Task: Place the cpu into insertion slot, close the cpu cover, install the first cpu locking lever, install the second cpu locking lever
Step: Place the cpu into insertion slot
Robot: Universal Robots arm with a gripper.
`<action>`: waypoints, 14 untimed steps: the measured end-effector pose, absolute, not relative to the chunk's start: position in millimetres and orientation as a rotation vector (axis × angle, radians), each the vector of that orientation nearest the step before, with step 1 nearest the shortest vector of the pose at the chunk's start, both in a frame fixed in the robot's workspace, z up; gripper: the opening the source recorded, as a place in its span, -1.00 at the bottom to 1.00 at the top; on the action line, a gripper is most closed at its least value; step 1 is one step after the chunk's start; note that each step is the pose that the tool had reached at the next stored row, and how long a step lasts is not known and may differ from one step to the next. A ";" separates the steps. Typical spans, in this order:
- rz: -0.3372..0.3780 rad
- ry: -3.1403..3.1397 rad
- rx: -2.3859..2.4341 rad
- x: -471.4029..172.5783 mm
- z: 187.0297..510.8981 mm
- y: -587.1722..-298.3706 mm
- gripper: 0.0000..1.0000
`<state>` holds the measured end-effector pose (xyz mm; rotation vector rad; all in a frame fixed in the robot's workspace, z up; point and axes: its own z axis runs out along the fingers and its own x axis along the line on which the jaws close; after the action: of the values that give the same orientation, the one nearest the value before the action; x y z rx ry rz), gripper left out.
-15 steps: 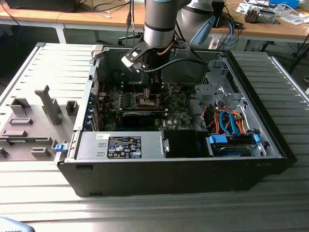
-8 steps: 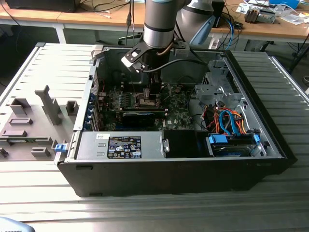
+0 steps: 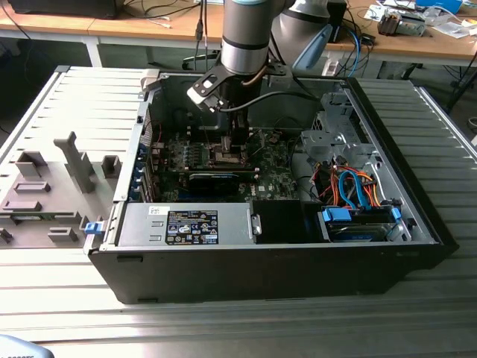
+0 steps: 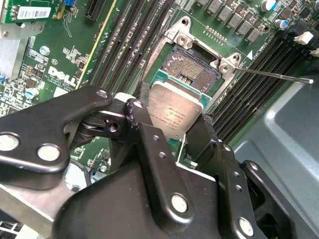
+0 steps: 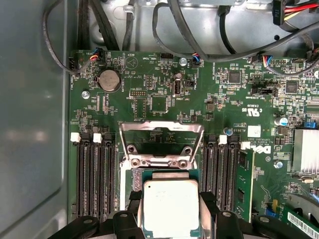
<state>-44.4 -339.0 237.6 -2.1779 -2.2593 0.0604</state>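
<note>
Grey moulded tray (image 3: 45, 198) lies on the exterior view's left, at nine o'clock from the open case (image 3: 261, 272). Over the case, at twelve o'clock in that view, stands the arm (image 3: 246, 33), with its gripper (image 3: 237, 142) low above the green board (image 3: 276, 175). Orange and blue cables (image 3: 350, 186) bunch at three o'clock from it.

In the second wrist view the black fingers (image 4: 145, 124) pinch the cpu (image 4: 174, 109) by two opposite edges. It is silver top up, tilted, and held just over the socket (image 4: 192, 67) — not seated, part of the dark pin field bare. A thin lever (image 4: 274, 75) juts free from the socket's corner.

In the first wrist view the cover (image 5: 162, 128) stands flipped open beyond the held chip, the board showing through its window. Dark memory slots (image 5: 92, 174) flank the socket on both sides.
</note>
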 end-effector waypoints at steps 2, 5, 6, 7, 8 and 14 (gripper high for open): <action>0.060 -2.259 -2.178 -44.6 237.3 -338.0 0.08; 0.060 -2.259 -2.178 -44.9 236.4 -336.1 0.08; 0.060 -2.259 -2.178 -45.1 236.0 -335.5 0.08; 0.060 -2.259 -2.178 -45.7 235.4 -335.2 0.08; 0.060 -2.259 -2.178 -46.4 234.7 -335.0 0.08; 0.060 -2.259 -2.178 -49.0 223.8 -334.7 0.08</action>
<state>-49.0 -334.7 223.8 -2.1779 -2.2593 0.0601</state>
